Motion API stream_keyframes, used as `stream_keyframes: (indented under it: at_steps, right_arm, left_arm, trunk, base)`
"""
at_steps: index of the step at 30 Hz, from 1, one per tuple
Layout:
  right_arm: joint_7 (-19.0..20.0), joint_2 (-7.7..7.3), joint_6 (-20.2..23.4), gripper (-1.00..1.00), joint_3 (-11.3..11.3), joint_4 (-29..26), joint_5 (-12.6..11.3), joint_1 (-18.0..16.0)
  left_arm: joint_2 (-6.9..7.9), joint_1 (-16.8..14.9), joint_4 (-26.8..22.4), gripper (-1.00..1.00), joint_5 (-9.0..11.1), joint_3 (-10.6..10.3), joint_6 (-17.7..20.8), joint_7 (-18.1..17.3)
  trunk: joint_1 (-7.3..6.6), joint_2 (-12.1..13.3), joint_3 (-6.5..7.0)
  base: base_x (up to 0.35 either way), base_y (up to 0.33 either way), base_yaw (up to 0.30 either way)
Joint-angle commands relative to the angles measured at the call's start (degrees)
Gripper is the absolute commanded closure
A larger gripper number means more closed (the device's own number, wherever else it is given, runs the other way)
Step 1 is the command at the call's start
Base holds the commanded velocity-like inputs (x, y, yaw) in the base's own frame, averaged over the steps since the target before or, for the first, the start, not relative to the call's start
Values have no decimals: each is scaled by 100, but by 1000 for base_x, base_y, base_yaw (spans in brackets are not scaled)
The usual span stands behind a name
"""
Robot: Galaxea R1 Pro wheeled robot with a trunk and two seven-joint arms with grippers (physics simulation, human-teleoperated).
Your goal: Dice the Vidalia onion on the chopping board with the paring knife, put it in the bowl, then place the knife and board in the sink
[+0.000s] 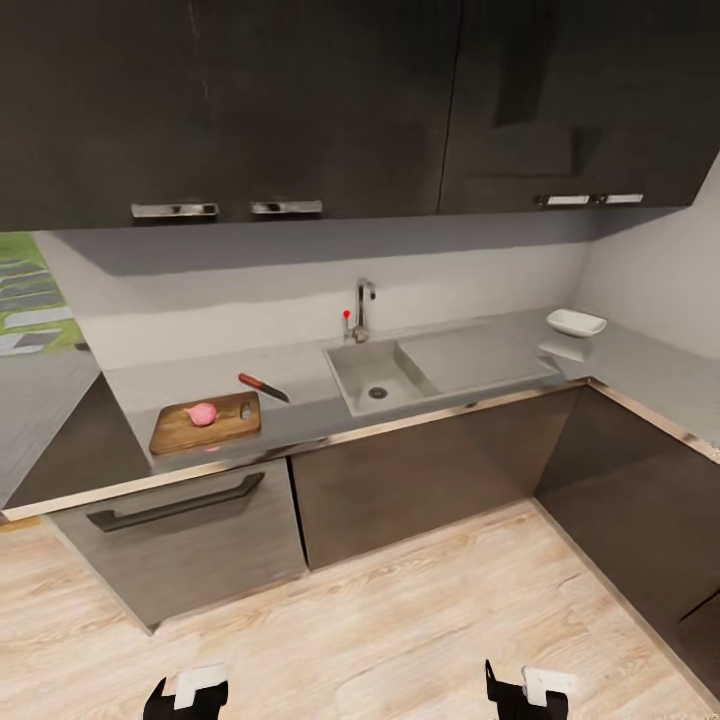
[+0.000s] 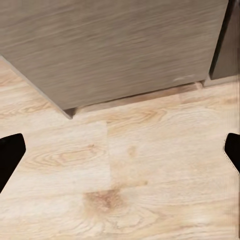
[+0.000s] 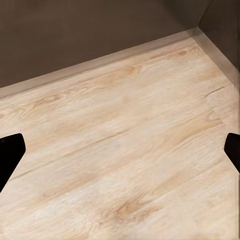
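Note:
The pink-red Vidalia onion [image 1: 202, 413] lies whole on the brown chopping board [image 1: 232, 424] at the left end of the countertop [image 1: 305, 412]. Just behind the board, the paring knife [image 1: 263, 387] rests on the slab. The grey sink [image 1: 372, 373] with its chrome tap [image 1: 360, 310] holds nothing I can see. The white bowl [image 1: 575, 322] stands far right by the wall. My left gripper [image 1: 187, 698] and right gripper [image 1: 525, 695] hang low over the floor, well short of the counter. Both are open and hold nothing, their black fingertips [image 2: 10, 152] [image 3: 10, 150] wide apart.
A grey drawer front with a dark bar handle [image 1: 175, 503] sits below the board. Dark cabinet fronts run under the sink and along the right corner counter [image 1: 660, 385]. Upper cabinets [image 1: 300, 100] hang above. Light wood floor [image 1: 400, 620] lies between me and the cabinets.

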Motion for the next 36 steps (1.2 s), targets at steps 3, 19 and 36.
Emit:
stream_keyframes:
  at_steps: [3,19,36]
  right_arm:
    - [-13,2,-18,-100,-21,8,31,-7]
    - [-13,13,-18,-100,-21,9,33,-7]
    - [-13,11,-17,-100,-21,12,36,-7]
  left_arm:
    - [-4,-10,22,-100,14,-42,-30,24]
    - [-7,-10,22,-100,14,-42,-30,24]
    - [-15,-10,22,-100,14,-42,-30,24]
  trunk:
    - [4,-12,9]
    - [4,-12,104]
    - [4,-12,107]
  base:
    - [0,0,-209]
    - [0,0,-213]
    - [0,0,-164]
